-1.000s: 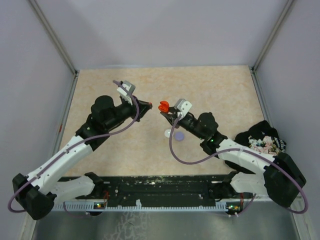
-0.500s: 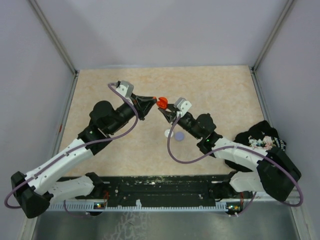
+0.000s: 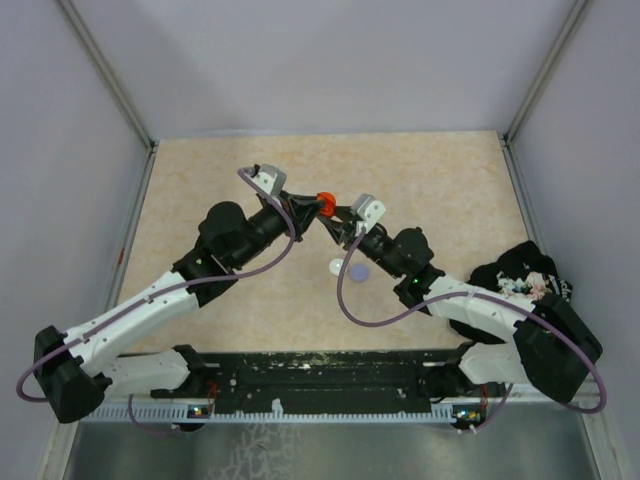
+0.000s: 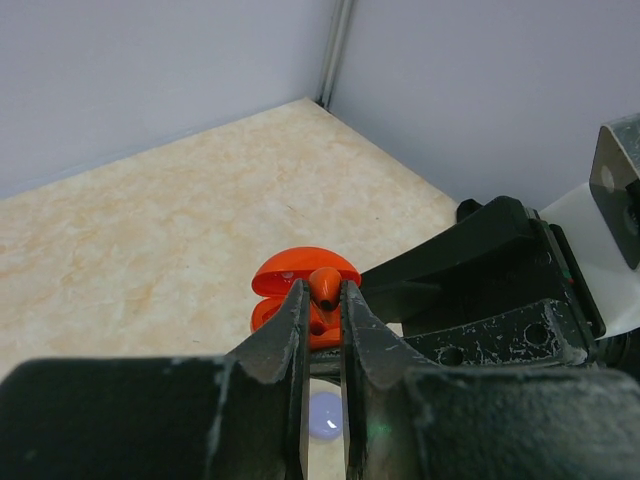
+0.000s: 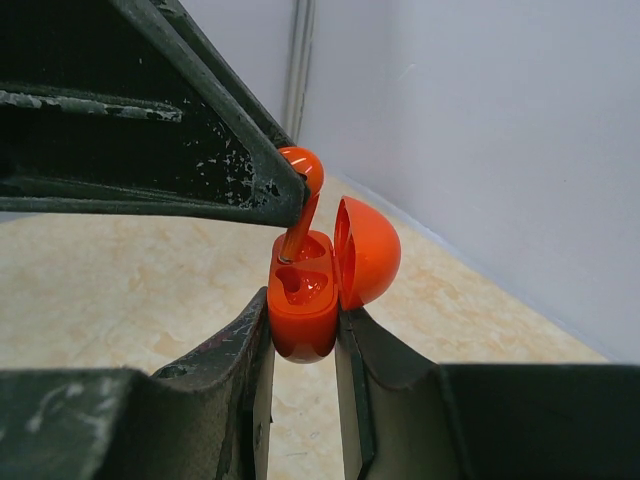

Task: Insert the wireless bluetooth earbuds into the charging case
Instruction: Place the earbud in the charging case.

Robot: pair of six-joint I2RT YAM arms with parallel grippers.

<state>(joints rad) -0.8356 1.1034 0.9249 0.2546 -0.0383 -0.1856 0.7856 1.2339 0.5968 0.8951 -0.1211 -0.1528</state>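
The left tool pinches a red earbud, its stem touching the open red case, which the right tool clamps.

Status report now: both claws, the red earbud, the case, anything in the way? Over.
Left claw shut on red earbud. Right claw shut on red charging case, lid open. Earbud stem at case slot; nothing in between.

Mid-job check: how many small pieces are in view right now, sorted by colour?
Red: 2 (open charging case in the right end effector, earbud in the left end effector)
White: 1 (white disc)
Lavender: 1 (lavender disc, right beside it)
Total: 4
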